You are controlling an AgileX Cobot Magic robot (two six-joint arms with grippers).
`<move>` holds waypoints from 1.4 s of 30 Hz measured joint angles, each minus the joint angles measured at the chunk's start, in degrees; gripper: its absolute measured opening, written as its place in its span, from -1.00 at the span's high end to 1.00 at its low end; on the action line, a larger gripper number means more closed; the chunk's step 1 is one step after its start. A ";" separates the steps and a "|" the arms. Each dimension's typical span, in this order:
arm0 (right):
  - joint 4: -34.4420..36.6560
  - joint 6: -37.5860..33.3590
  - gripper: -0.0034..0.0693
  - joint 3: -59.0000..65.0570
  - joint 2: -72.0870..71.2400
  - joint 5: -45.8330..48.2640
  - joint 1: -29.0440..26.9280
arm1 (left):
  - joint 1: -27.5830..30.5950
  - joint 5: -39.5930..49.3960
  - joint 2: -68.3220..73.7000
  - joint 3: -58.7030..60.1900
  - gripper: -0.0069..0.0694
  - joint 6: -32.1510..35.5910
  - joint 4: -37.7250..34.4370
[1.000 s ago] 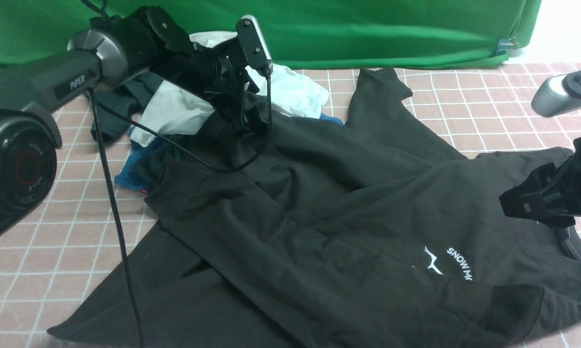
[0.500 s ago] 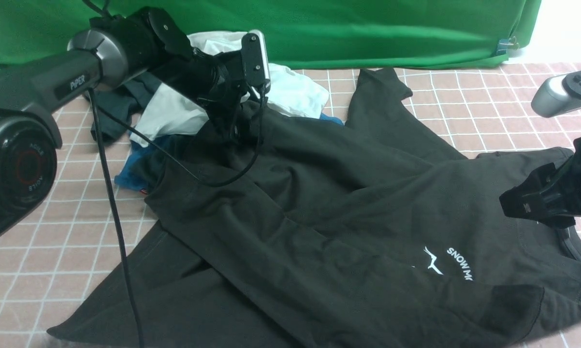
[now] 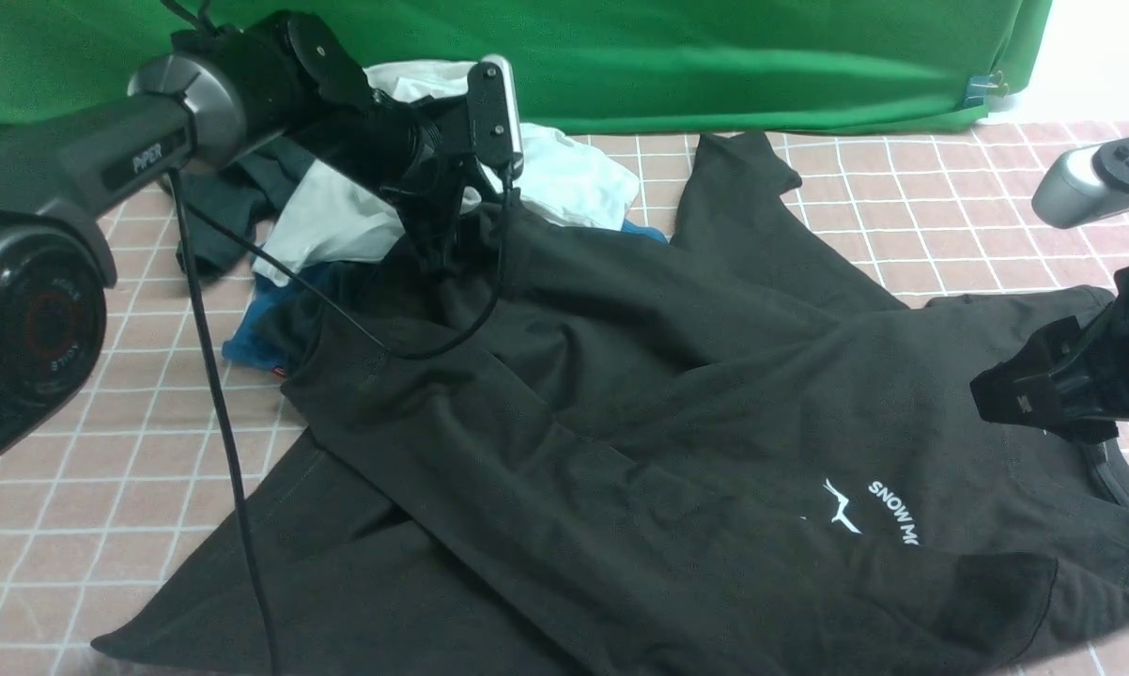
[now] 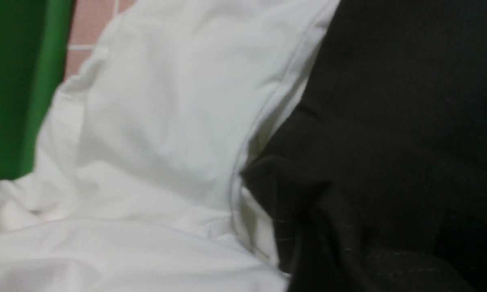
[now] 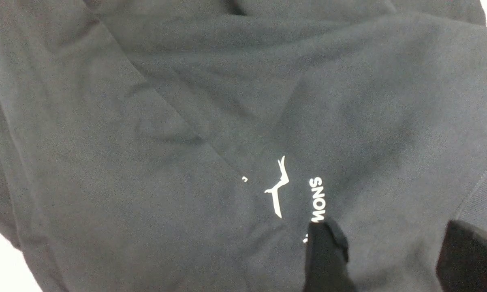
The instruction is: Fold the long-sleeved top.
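The long-sleeved top (image 3: 621,394) is a big black sweatshirt spread crumpled across the checked table, with one sleeve folded diagonally over the body and a white print (image 3: 870,512) near the right. My left gripper (image 3: 444,252) is dug into the top's far-left edge beside the white shirt. The left wrist view shows bunched black fabric (image 4: 349,227) and no fingers. My right gripper (image 3: 1025,399) hovers open over the chest by the ribbed collar (image 5: 480,194). Its dark fingers (image 5: 326,255) stand apart above flat cloth next to the print (image 5: 300,194).
A white shirt (image 3: 564,178) lies at the back left, partly under the top, with a blue garment (image 3: 255,329) and a dark tee (image 3: 217,225) beside it. A black cable (image 3: 217,376) hangs from the left arm. A green backdrop (image 3: 715,66) closes the far side.
My left gripper has swung a little left and sunk into the top's edge, and the black fabric there has bunched up around it. The right arm has not moved.
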 joint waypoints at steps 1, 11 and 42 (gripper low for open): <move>0.00 0.00 -0.21 0.00 0.00 0.00 0.00 | 0.00 0.00 -0.38 0.00 0.23 0.45 -0.30; 0.00 0.00 -0.21 0.00 0.00 -0.23 0.00 | 0.00 1.02 -1.58 0.00 0.58 4.80 -2.26; 0.00 0.01 -0.21 0.00 0.00 -0.26 0.00 | -2.65 2.77 -10.84 0.00 0.73 -5.32 0.55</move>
